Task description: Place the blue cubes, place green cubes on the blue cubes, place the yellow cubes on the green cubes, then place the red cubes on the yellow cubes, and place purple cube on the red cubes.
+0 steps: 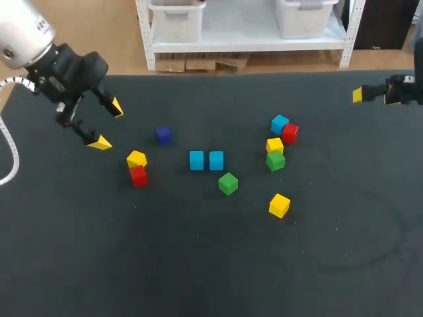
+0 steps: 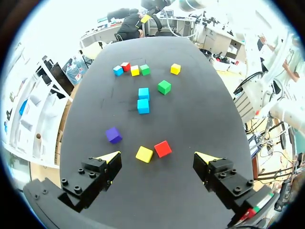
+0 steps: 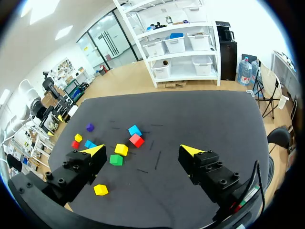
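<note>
Near the middle of the dark matte surface (image 1: pixel 198 264), a first light blue cube (image 1: pixel 196 160) and a second light blue cube (image 1: pixel 216 160) are set side by side, just apart. Their faces are square to the surface's edges, and the short row runs from left to right. A lone green cube (image 1: pixel 228 183) is seen just beside them, turned cornerwise. To the right, a third light blue cube (image 1: pixel 279 123) is touched by a red cube (image 1: pixel 289 133). A yellow cube (image 1: pixel 275 145) and a second green cube (image 1: pixel 275 160) are pressed together next to these. A lone yellow cube (image 1: pixel 279 205) lies apart from this cluster, on the second green cube's side. To the left, a small purple cube (image 1: pixel 163 135) stands alone, and a third yellow cube (image 1: pixel 136 159) is met by a second red cube (image 1: pixel 139 176). Every cube rests directly on the surface. The left end effector (image 1: pixel 108 125) is held over the surface's left part, its fingers spread wide and grasping nothing. The right end effector (image 1: pixel 373 96) is held at the far right edge, likewise released.
</note>
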{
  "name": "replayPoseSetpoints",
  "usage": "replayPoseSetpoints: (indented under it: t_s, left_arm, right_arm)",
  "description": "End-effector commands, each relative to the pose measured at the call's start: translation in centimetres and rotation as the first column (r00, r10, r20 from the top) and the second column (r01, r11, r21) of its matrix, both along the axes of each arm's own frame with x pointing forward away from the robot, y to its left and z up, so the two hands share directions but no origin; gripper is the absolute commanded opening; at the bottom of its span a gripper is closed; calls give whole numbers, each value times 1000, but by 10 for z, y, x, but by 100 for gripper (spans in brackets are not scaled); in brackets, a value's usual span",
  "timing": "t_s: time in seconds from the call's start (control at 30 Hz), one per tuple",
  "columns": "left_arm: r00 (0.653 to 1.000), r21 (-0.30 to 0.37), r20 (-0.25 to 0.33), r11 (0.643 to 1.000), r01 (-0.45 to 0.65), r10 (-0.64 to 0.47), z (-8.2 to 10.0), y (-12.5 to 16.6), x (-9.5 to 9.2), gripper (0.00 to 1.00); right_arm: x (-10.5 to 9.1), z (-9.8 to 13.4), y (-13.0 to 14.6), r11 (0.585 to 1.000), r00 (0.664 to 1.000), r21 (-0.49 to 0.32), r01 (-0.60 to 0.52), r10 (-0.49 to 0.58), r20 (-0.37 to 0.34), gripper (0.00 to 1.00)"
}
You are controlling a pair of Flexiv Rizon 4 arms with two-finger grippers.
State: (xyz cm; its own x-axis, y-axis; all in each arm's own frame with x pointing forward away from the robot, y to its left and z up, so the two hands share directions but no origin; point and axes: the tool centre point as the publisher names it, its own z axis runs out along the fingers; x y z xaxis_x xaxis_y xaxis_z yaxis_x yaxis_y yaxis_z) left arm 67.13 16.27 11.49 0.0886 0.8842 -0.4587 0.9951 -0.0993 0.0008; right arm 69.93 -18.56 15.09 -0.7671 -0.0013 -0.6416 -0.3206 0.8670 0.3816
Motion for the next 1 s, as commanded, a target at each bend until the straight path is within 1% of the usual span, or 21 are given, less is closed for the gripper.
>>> replayPoseSetpoints:
  t_s: [0.03, 0.1, 0.17, 0.23, 0.43, 0.53, 0.6, 0.8, 1.0]
  left_arm:
    - [1000, -1, -2, 1000, 3, -3, 0, 0, 1, 100]
    - [1000, -1, -2, 1000, 3, -3, 0, 0, 1, 100]
    - [1000, -1, -2, 1000, 3, -3, 0, 0, 1, 100]
    - [1000, -1, -2, 1000, 3, -3, 0, 0, 1, 100]
    - [1000, -1, -2, 1000, 3, -3, 0, 0, 1, 100]
    - [1000, -1, -2, 1000, 3, -3, 0, 0, 1, 100]
    - [1000, -1, -2, 1000, 3, -3, 0, 0, 1, 100]
    - [1000, -1, -2, 1000, 3, -3, 0, 0, 1, 100]
    - [1000, -1, -2, 1000, 3, -3, 0, 0, 1, 100]
  right_arm:
    - [9, 1, -4, 999, 999, -43, -32, 33, 8, 100]
    - [18, 0, -7, 996, 997, -50, -71, 72, 11, 100]
    - [26, -1, -9, 989, 993, -97, -115, 116, 5, 100]
    - [32, -2, -11, 982, 988, -107, -154, 156, 7, 100]
    - [39, 1, -10, 944, 958, -179, -277, 286, 29, 100]
    - [42, 2, -8, 915, 932, -202, -348, 362, 35, 100]
    - [44, 2, -7, 892, 908, -210, -400, 417, 41, 100]
    - [49, -3, -1, 831, 853, -234, -504, 522, 16, 100]
    - [54, -13, 8, 762, 786, -235, -604, 619, -14, 100]
